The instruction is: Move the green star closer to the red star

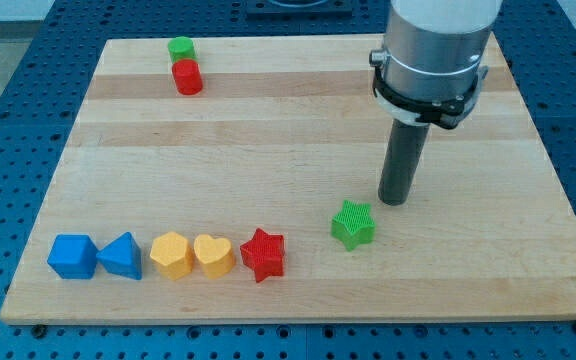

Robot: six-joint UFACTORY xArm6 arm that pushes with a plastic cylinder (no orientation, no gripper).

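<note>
Arm housing (436,50), cropped at top, above my tip (395,201).

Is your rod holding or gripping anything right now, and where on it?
Nothing is held; I can only push. My tip stands just up and right of the green star; I cannot tell whether they touch. The red star lies to its left.

green star (353,223): ridged sides, flat on table, lower centre-right of frame | red star (263,254): flat on table, lower centre, right end of bottom row | stars apart, green up-right of red
</note>
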